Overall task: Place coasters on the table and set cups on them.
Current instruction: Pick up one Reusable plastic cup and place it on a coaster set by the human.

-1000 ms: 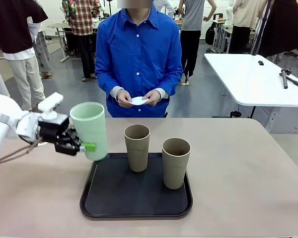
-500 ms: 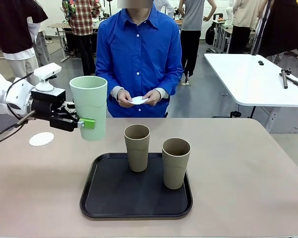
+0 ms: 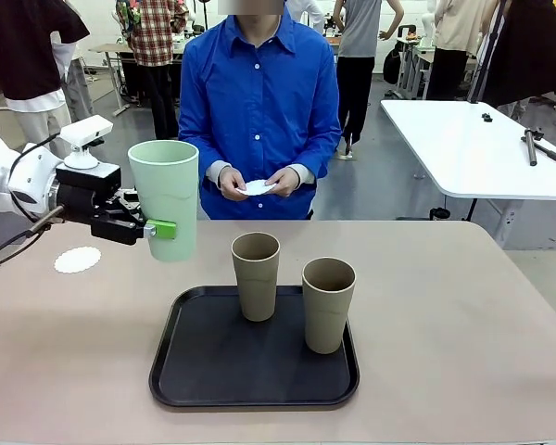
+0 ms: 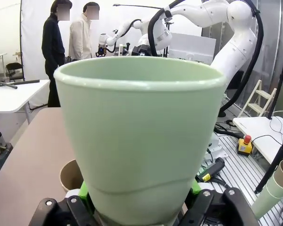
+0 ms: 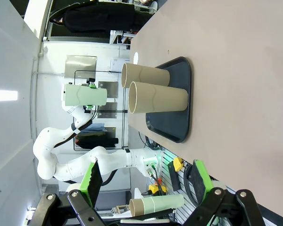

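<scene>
The left gripper (image 3: 164, 230) is clamped on the lower part of the mint green cup (image 3: 167, 190), holding it upright clear of the tabletop (image 3: 463, 315). The gripper's far finger is hidden behind the cup. The cup hangs between a doily coaster (image 3: 78, 260) lying flat and the black tray (image 3: 213, 375). On the tray stand a tan cup (image 3: 256, 275) and a second tan cup (image 3: 328, 304). The person's hands (image 3: 283, 181) half cover a white piece (image 3: 258, 189), probably more coasters. The right gripper (image 5: 146, 181) gapes wide, holding nothing.
</scene>
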`<state>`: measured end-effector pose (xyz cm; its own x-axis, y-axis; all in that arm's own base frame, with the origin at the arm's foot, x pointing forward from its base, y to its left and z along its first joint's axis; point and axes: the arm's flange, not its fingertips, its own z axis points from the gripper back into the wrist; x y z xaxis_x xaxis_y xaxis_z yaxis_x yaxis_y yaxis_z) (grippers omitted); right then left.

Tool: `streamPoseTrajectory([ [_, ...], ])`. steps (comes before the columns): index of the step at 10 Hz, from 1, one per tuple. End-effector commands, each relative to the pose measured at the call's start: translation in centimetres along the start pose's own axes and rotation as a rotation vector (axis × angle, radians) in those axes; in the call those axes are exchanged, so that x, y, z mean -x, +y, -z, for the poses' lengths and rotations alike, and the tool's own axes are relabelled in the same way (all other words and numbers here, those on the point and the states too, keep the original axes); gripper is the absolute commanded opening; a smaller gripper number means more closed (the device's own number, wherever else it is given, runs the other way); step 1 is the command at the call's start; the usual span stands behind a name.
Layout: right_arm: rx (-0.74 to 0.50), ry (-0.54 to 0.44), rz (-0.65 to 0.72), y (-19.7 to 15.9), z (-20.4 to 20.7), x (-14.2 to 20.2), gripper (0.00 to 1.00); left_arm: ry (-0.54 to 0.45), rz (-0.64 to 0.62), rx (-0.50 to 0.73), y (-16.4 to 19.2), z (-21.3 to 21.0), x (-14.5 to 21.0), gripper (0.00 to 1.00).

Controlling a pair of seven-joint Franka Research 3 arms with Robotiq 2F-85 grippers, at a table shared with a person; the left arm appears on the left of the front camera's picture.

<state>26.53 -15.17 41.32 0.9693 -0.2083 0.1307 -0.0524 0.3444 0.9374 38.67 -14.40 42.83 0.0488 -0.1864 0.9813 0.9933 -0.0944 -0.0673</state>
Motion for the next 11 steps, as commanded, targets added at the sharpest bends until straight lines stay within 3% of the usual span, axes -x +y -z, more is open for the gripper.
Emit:
streamPoseTrajectory([
  [1,-0.009,-0.003,-0.008,0.1,0.0,0.0,1.0,0.003,0.003,-0.001,0.0,0.1,-0.1,0.0],
  [2,-0.009,-0.003,-0.008,0.1,0.0,0.0,1.0,0.0,0.0,0.0,0.0,0.0,0.0,0.84],
  [3,-0.009,-0.003,-0.008,0.1,0.0,0.0,1.0,-0.017,0.008,-0.03,2.3,-2.1,-0.1,0.84],
  [6,-0.009,-0.003,-0.008,0.1,0.0,0.0,1.0,0.062,0.052,-0.064,6.3,-9.2,0.8,0.84],
  [11,-0.009,-0.003,-0.008,0.1,0.0,0.0,1.0,-0.063,0.052,-0.159,9.3,-23.1,3.8,0.84],
])
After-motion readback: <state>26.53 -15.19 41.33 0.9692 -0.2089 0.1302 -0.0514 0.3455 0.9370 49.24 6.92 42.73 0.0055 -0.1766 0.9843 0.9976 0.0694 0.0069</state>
